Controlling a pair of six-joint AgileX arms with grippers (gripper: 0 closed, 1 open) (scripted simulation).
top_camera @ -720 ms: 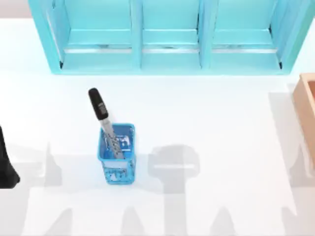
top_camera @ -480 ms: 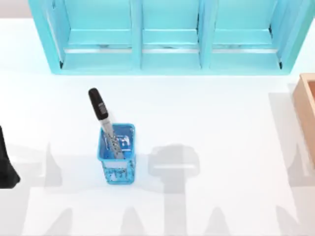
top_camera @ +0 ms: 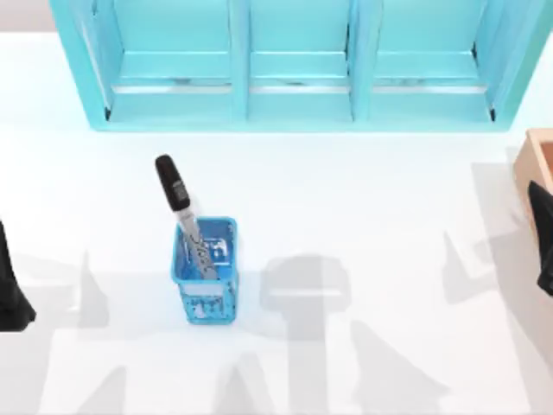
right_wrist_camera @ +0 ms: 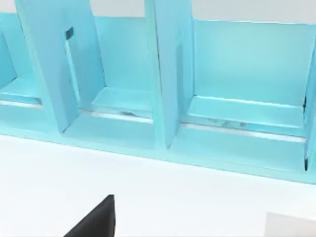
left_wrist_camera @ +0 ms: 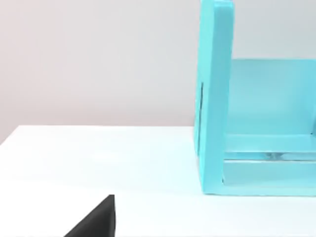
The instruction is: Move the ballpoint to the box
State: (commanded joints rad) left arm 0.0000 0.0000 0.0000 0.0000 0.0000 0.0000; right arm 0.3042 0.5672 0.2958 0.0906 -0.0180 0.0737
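A slim black-and-silver ballpoint (top_camera: 183, 216) leans in a small blue mesh pen holder (top_camera: 206, 270), well apart from the tan wood-coloured box (top_camera: 537, 177). Our left arm (top_camera: 10, 285) sits at the table's left edge and our right arm (top_camera: 543, 238) at its right edge; we cannot tell whether either gripper is apart or together.

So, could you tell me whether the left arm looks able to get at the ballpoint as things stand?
Probably yes: the ballpoint leans out of the blue pen holder with its black top free, and bare table lies between it and the left arm.

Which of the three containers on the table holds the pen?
The small blue mesh pen holder. The ballpoint leans out of it, while the cyan shelf unit and the wooden box stand apart from it.
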